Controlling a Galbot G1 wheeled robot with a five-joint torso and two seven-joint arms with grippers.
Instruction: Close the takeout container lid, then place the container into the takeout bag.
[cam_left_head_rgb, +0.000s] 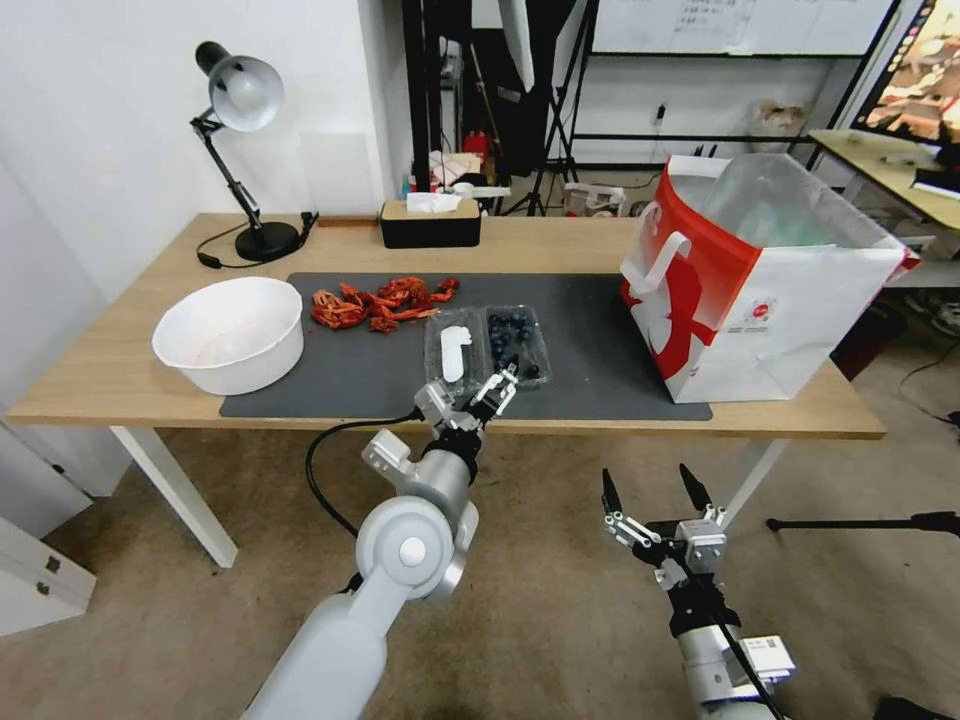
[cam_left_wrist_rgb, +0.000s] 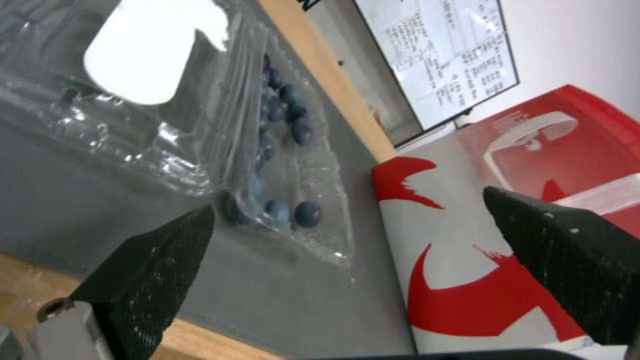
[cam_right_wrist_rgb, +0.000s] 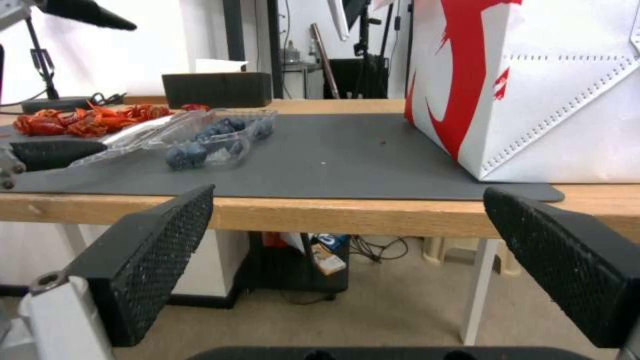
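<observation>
The takeout container (cam_left_head_rgb: 518, 340) lies open on the dark mat, its tray holding dark blueberries (cam_left_wrist_rgb: 287, 125). Its clear lid (cam_left_head_rgb: 455, 352), with a white label (cam_left_wrist_rgb: 150, 55), is folded out to the tray's left. My left gripper (cam_left_head_rgb: 482, 378) hovers open at the container's near edge, one fingertip over the tray's front corner, gripping nothing. The takeout bag (cam_left_head_rgb: 760, 280), white with a red side panel, stands open at the mat's right end. My right gripper (cam_left_head_rgb: 650, 492) hangs open just in front of the table edge, facing the container (cam_right_wrist_rgb: 213, 137) and the bag (cam_right_wrist_rgb: 553, 90).
On the left of the wooden table stands a big white bowl (cam_left_head_rgb: 228, 335). A pile of red food (cam_left_head_rgb: 380, 300) lies to the left of the container on the mat (cam_left_head_rgb: 580, 340). A black tissue box (cam_left_head_rgb: 430, 222) and a desk lamp (cam_left_head_rgb: 245, 150) are at the back.
</observation>
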